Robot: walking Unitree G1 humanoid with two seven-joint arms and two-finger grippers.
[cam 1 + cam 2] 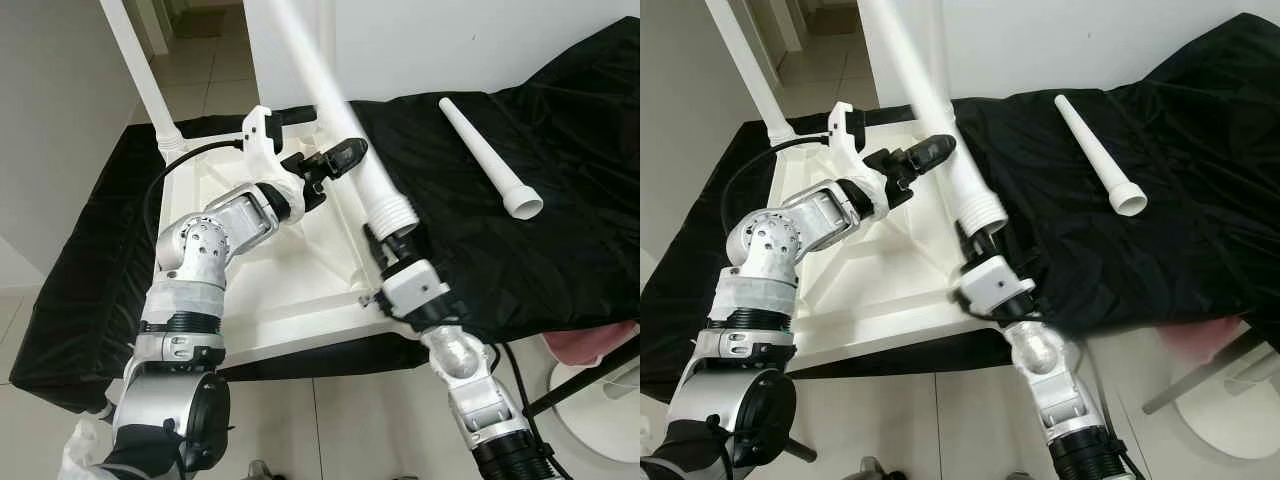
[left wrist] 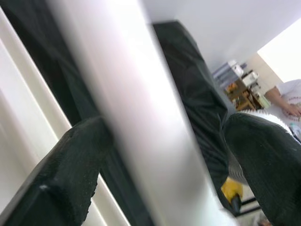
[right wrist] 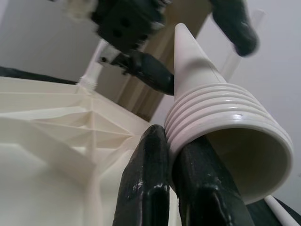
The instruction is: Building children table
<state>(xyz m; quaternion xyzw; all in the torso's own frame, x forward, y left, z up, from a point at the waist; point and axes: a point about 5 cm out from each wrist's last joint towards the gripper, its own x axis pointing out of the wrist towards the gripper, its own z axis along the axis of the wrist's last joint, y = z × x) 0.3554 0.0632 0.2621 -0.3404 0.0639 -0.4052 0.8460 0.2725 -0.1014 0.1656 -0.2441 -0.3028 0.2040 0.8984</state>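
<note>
The white table top (image 1: 290, 275) lies upside down on a black cloth. One white leg (image 1: 140, 70) stands in its far left corner. A second leg (image 1: 335, 100) slants up over the top's right side. My right gripper (image 1: 392, 240) is shut on this leg's ribbed end (image 3: 221, 113), close to the near right corner. My left gripper (image 1: 340, 156) is open higher up, and its fingers (image 2: 70, 174) straddle the shaft (image 2: 127, 103), one touching it. A third leg (image 1: 490, 150) lies loose on the cloth to the right.
The black cloth (image 1: 520, 260) covers the whole work surface, bunched at the far right. A pink object (image 1: 590, 345) and a round white base (image 1: 590, 415) sit on the floor at the near right. A person (image 2: 287, 96) sits far off in the left wrist view.
</note>
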